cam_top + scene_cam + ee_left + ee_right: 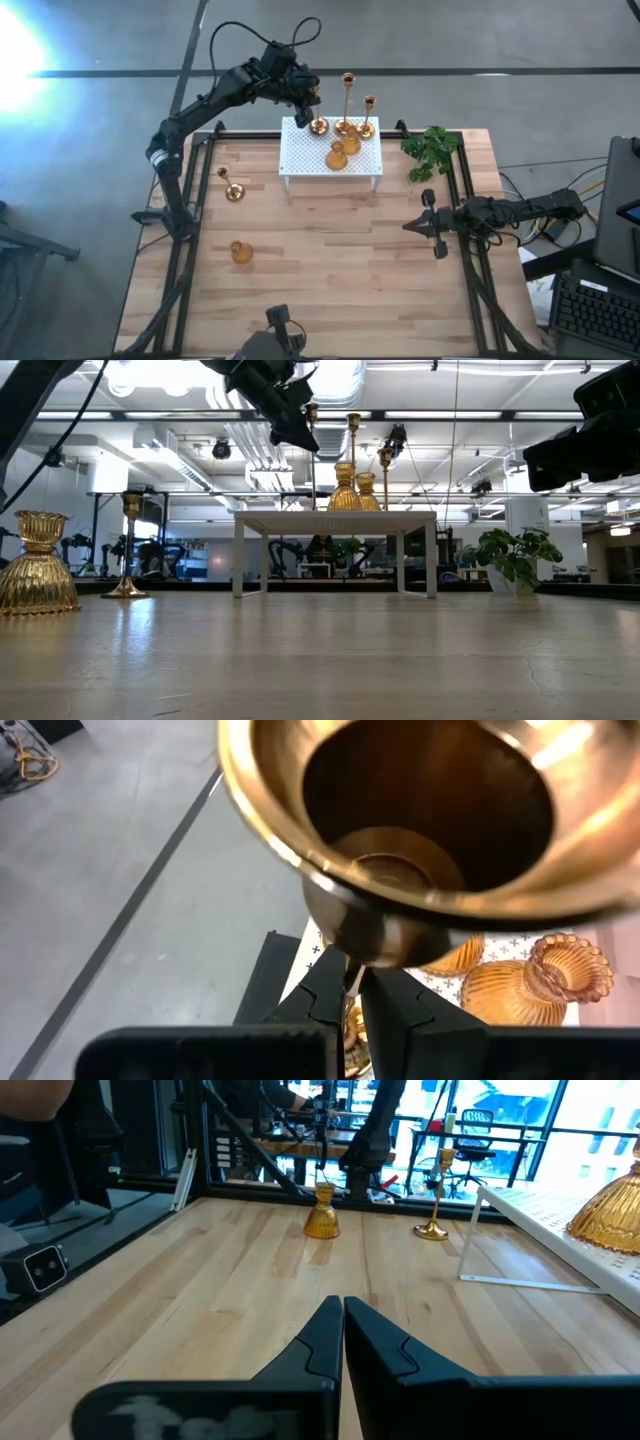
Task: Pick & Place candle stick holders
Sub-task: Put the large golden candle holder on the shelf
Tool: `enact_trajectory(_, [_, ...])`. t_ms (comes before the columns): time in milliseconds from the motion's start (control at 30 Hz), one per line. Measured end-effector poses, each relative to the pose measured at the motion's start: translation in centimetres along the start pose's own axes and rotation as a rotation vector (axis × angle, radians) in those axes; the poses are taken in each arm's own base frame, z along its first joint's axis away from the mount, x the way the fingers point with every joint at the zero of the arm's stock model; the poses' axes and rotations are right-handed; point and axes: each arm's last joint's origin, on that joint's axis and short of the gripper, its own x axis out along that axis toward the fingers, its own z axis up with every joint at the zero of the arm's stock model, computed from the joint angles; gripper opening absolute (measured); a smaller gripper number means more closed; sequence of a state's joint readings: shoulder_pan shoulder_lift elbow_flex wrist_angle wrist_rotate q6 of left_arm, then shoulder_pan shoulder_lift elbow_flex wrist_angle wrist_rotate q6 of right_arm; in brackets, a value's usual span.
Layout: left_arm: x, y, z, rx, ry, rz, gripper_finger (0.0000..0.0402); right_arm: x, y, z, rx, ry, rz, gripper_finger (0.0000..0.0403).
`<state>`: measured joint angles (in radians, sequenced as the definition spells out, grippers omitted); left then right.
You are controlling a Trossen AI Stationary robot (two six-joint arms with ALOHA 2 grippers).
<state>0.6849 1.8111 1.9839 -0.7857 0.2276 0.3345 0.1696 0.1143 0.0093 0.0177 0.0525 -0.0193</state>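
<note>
My left gripper (308, 102) is over the far left corner of the white perforated stand (300, 160), shut on a tall gold candle stick holder (318, 124). Two more tall holders (347, 100) (368, 115) and two squat amber ones (337, 157) (351, 143) stand on the stand by their bases. A short-stemmed holder (232, 188) and a squat one (241, 252) stand on the table at the left. My right gripper (422, 226) is shut and empty, low over the table's right part. My left gripper pinches the held holder's thin stem (353, 978) between its two fingers, just under the wide cup (420, 820). The fingers come from the far left, slanting down, across the stem. The holder stands upright; whether its base (318, 127) rests on the stand, I cannot tell.
A green leafy sprig (430, 150) lies right of the stand. Black frame rails run along the table's left and right sides. Bare wood (330, 260) lies between the stand and the near edge.
</note>
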Motion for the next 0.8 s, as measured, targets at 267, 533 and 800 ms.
enact_trajectory(267, [0.0,0.1,0.1,0.004,-0.017,-0.004,0.0020,0.0,0.0,0.0,0.000,0.000,0.000,0.0008])
enact_trajectory(533, [0.4,0.2,-0.1,-0.002,-0.008,-0.011,0.0020,0.0,0.0,0.0,0.000,0.000,0.000,0.0008])
enact_trajectory(800, [1.7,0.4,-0.4,-0.021,0.000,-0.009,0.0020,0.0,0.0,0.0,0.000,0.001,0.000,0.0008])
